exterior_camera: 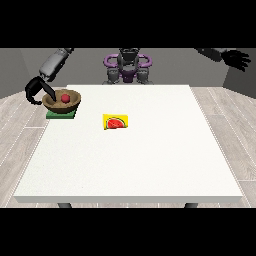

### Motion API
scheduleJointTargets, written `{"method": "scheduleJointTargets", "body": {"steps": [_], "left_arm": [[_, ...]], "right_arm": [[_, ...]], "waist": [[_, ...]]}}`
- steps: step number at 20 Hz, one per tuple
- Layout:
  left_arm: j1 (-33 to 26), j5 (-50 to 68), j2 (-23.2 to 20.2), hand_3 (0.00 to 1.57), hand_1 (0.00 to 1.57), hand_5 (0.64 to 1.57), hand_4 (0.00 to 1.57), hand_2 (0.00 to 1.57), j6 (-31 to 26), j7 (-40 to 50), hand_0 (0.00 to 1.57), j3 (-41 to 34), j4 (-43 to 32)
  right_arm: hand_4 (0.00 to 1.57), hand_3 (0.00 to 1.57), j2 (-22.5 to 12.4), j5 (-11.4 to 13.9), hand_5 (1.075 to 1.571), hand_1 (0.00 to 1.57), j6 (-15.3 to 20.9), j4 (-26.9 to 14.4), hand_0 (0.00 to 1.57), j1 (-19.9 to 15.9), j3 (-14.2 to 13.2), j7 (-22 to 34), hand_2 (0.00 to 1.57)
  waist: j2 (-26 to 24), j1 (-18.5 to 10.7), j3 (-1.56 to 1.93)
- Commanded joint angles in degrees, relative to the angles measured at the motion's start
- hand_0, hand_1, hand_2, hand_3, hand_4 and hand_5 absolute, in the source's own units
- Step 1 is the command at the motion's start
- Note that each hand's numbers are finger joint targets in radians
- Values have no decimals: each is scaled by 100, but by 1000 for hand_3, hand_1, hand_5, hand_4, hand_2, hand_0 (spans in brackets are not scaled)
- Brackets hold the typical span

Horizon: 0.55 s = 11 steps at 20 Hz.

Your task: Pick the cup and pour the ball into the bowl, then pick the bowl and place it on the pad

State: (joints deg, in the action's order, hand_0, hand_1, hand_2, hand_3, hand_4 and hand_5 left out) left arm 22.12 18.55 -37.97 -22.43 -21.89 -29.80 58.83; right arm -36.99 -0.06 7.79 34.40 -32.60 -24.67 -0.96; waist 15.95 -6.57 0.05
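Brown bowl [63,101] holding a red ball [65,98] sits on the green pad [61,115], fingers [49,90] hooked over its rim.

I read this as a bare test room, more lab than home: grey walls [20,65] behind my robot [127,65], pale wood-plank flooring [227,130] all round, and one large white table [135,155] filling the middle. No furniture beyond that. Just beside the hand at the view's left [36,92], only staged props: a bowl [62,101] on a green pad [61,114]
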Motion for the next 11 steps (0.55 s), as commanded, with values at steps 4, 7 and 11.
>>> {"method": "scheduleJointTargets", "body": {"steps": [4,7,11], "left_arm": [[-138,-230,582,0,0,1567,1078,0,468,656,0,610,795],[-53,-248,1119,0,0,1559,902,0,669,1220,0,1112,1303],[-400,-483,1179,0,0,1559,902,0,773,1268,0,1123,558]], "right_arm": [[0,119,31,99,1369,0,-106,-406,0,-180,153,113,0],[0,0,-74,197,1354,0,-94,-484,0,-256,239,478,0],[476,0,414,35,1434,0,-759,251,0,-657,574,762,0]], "waist": [[-617,-31,6],[-1215,-119,9],[-2183,344,-15]]}}
